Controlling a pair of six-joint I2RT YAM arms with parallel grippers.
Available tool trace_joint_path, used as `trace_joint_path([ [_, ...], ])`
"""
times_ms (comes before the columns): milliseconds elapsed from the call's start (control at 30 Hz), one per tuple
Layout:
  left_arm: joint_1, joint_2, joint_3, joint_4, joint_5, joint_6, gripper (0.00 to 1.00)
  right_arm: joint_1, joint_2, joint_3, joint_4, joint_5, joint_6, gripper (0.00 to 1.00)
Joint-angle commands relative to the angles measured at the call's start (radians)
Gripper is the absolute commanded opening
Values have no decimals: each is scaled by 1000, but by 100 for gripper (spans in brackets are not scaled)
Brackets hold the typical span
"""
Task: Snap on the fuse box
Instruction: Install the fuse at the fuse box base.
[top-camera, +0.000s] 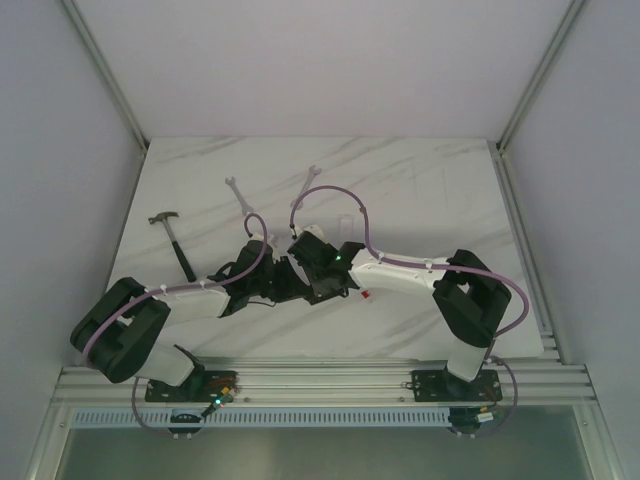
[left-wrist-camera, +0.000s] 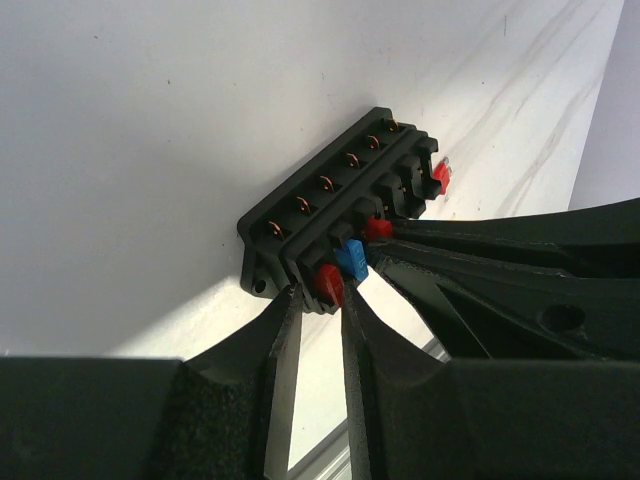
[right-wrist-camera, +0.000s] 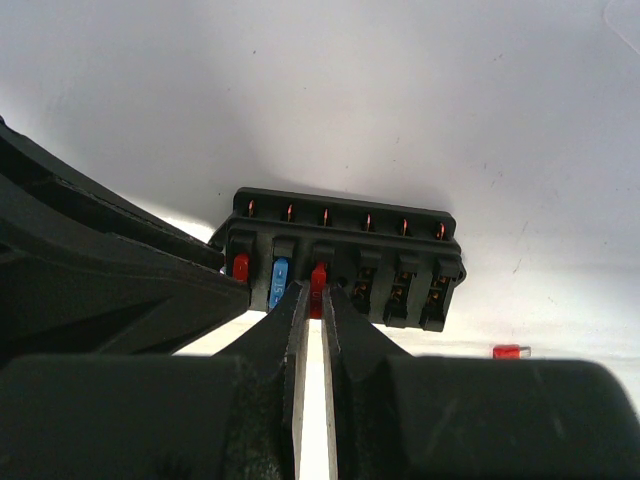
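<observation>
The black fuse box (left-wrist-camera: 330, 190) lies on the white table, its row of slots facing both wrist cameras. My left gripper (left-wrist-camera: 318, 298) is shut on one short end of the fuse box (right-wrist-camera: 400, 250), next to a seated red fuse (left-wrist-camera: 328, 283) and a blue fuse (right-wrist-camera: 280, 283). My right gripper (right-wrist-camera: 318, 292) is shut on a second red fuse (right-wrist-camera: 318, 278) standing in the third slot. The other three slots hold no fuse. From above, the two grippers (top-camera: 292, 268) meet mid-table and hide the box.
One loose red fuse (right-wrist-camera: 510, 351) lies on the table just right of the box. Further back lie two wrenches (top-camera: 237, 192) (top-camera: 303, 188), and a hammer (top-camera: 172, 232) is at the left. A thin clear cover (top-camera: 345, 222) rests behind the right gripper.
</observation>
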Motion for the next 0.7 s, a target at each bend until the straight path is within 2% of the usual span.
trace_joint_path([
  [0,9,45,-45,-160,-97,37,30,-21,92,-81,-250,18,-43,0],
  [667,12,50,-48,-161,-100,35,30,-26,203,-127,-227,8,-59,0],
])
